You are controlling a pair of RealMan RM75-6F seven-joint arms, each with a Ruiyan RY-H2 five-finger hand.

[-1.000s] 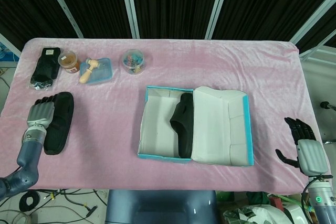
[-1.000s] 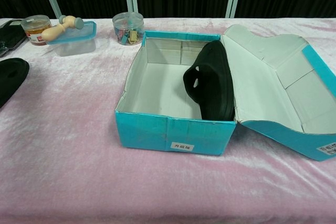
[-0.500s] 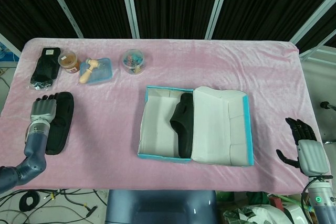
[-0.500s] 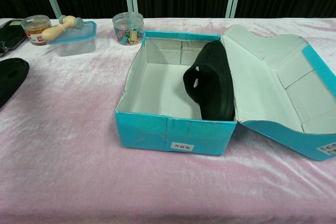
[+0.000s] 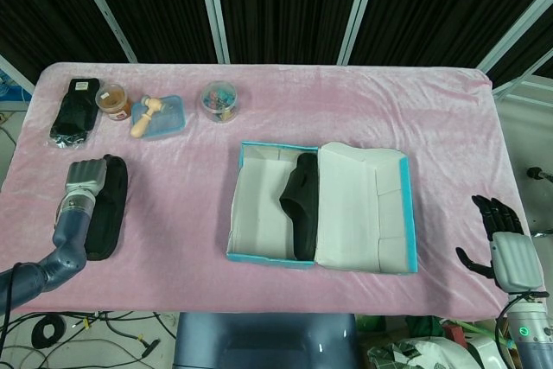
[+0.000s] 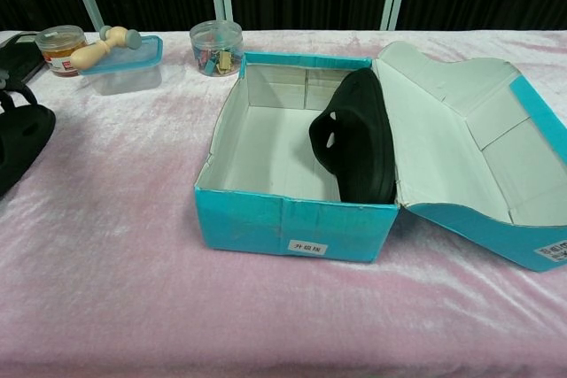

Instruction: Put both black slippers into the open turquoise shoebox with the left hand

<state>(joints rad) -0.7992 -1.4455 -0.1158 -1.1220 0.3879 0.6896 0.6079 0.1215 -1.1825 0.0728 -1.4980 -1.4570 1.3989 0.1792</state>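
One black slipper (image 5: 302,200) stands on its side against the right wall of the open turquoise shoebox (image 5: 272,257), also clear in the chest view (image 6: 354,139) inside the shoebox (image 6: 292,219). The second black slipper (image 5: 108,213) lies at the table's left edge, tipped up on one side. My left hand (image 5: 84,181) sits over its far end with fingers curled down around it; dark fingertips (image 6: 11,99) show on that slipper (image 6: 22,143) in the chest view. My right hand (image 5: 505,244) hangs off the table's right edge, fingers spread, holding nothing.
The box's white lid (image 5: 363,205) lies open to the right. At the back left are a black packaged item (image 5: 73,110), an amber jar (image 5: 113,99), a blue container with a wooden tool (image 5: 160,116) and a clear jar of clips (image 5: 220,99).
My left hand has moved right and closed over the slipper's far end. The slipper has shifted slightly right and tipped up. The right hand has barely moved.
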